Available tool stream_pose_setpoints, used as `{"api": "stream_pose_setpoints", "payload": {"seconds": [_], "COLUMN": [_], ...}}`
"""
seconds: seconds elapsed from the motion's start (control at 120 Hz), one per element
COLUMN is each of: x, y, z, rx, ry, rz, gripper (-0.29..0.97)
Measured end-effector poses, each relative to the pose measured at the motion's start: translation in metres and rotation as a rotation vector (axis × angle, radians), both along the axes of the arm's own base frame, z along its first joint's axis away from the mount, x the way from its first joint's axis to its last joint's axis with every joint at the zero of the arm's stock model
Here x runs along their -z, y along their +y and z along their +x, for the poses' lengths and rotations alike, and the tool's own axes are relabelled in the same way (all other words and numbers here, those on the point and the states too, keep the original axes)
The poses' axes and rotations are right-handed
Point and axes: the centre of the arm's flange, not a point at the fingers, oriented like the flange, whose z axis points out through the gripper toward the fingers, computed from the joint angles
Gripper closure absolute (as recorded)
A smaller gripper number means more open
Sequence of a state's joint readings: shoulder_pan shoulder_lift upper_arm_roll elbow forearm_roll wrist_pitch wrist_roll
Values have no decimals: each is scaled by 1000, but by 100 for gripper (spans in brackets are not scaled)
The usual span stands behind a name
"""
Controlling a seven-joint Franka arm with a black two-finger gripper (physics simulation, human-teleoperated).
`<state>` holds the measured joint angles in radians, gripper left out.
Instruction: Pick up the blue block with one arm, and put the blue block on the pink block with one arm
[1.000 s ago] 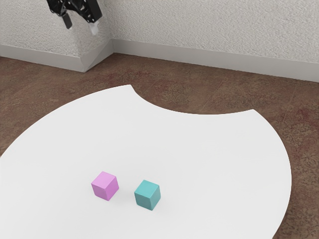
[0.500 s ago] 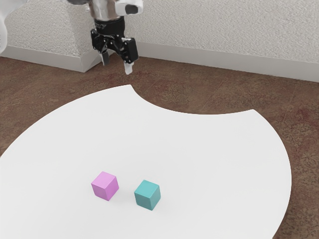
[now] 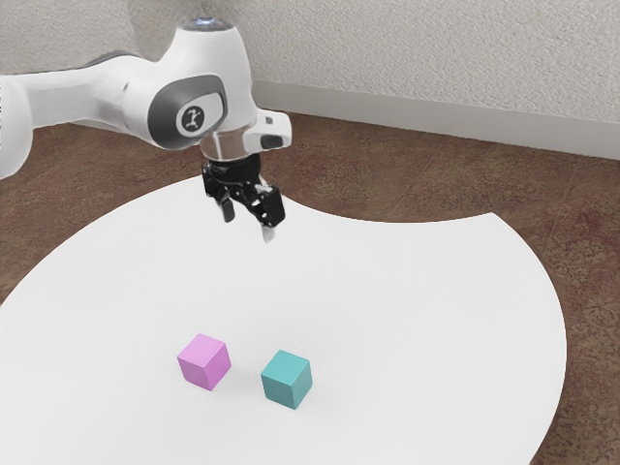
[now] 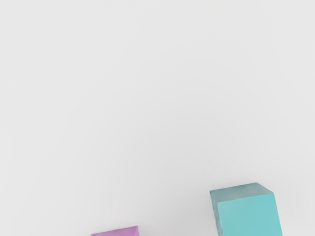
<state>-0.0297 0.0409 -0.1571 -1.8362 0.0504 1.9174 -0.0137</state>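
The blue block [image 3: 287,378] is a teal-blue cube resting on the white table [image 3: 407,310], near its front edge. Just to the exterior view's left of it sits the pink block [image 3: 203,361], a small gap between them. My gripper [image 3: 249,221] hangs open and empty above the table, well behind both blocks and high over the surface. In the wrist view the blue block [image 4: 246,210] and a sliver of the pink block [image 4: 115,231] lie side by side on the white tabletop.
The white table has a curved cut-out [image 3: 378,208] along its back edge. Brown floor [image 3: 542,184] and a white baseboard wall [image 3: 436,107] lie beyond it. The white arm [image 3: 116,92] reaches in from the exterior view's upper left.
My gripper has come down and moved toward the exterior view's right and the blocks, from the top corner to above the table. Both blocks stayed put.
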Motion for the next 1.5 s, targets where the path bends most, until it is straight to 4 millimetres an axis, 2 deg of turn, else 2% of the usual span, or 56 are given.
{"api": "stream_pose_setpoints", "payload": {"seconds": [0.117,0.208,0.308,0.467,0.583,0.867,1.058,1.275,1.5], "x": [26,39,65,84,105,129,153,167,186], "y": [4,4,-1,-22,-40,-59,-52,-41,-65], "z": [-5,-4,-8,-17,-32,-53,-62,-66,-80], "rx": [-5,-4,0,23,44,63,44,23,56], "ry": [-16,-40,-45,-65,-47,-49,-34,-39,-33], "rz": [-11,-21,-36,-75,-94,-120,-128,-130,-149], "gripper": [0,0,0,0,0,0,0,0,1]}}
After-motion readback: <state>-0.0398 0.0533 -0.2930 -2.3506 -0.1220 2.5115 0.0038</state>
